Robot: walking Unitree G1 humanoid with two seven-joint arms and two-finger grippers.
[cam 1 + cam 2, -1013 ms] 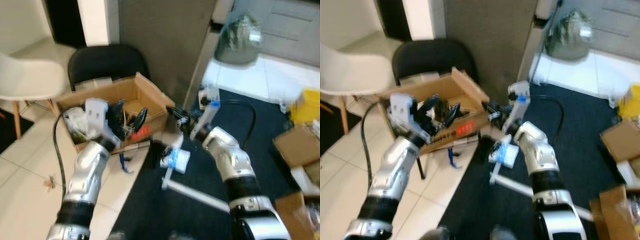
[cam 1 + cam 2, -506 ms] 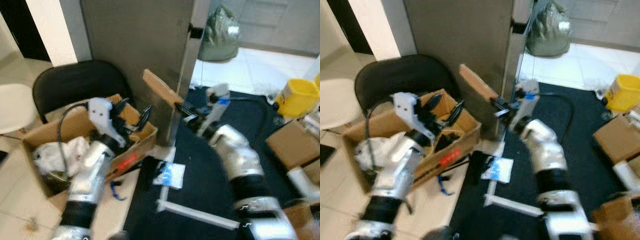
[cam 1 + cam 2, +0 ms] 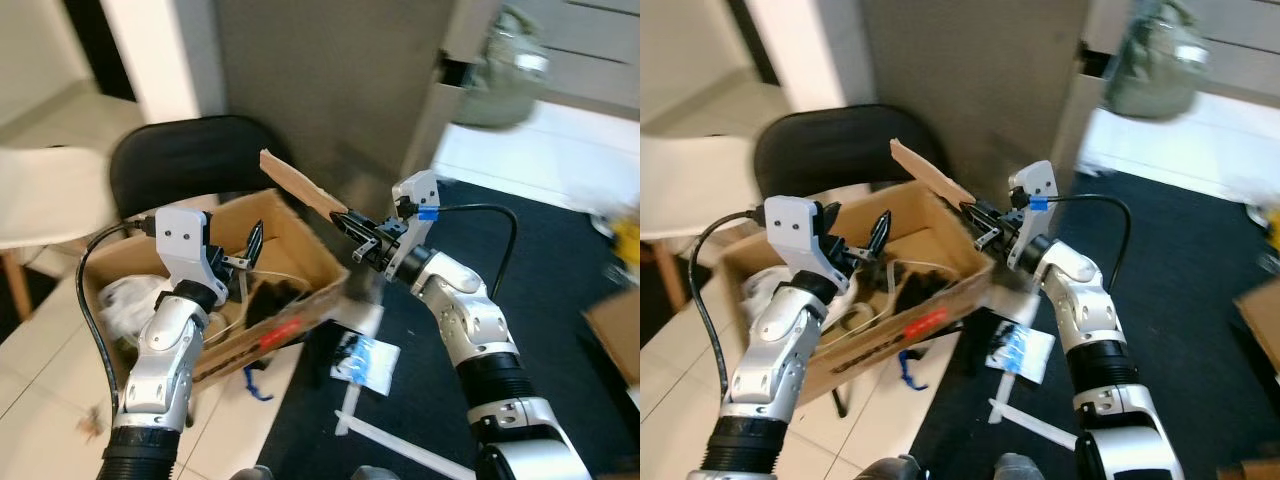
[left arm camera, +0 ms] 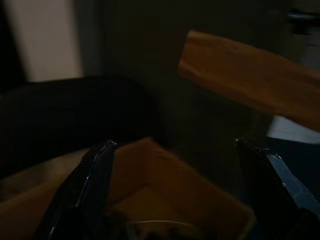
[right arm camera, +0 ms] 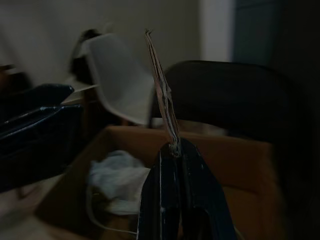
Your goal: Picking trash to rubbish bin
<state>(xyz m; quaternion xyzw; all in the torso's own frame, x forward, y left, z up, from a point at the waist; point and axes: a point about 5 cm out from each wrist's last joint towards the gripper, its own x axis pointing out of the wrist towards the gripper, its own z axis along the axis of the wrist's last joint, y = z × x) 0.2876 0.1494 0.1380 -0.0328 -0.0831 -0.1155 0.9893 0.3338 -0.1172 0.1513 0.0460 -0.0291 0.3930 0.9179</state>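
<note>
The right pincer is clamped on one end of a flat cardboard strip, holding it above the far corner of the open cardboard box. The strip slants upward and away from the fingers (seen edge-on in the right wrist view). The left pincer hovers over the box interior with its fingers apart, gripping nothing. The box rests on a black chair and contains white crumpled trash and dark items. A blue-and-white packet lies on the dark floor mat beside the box.
</note>
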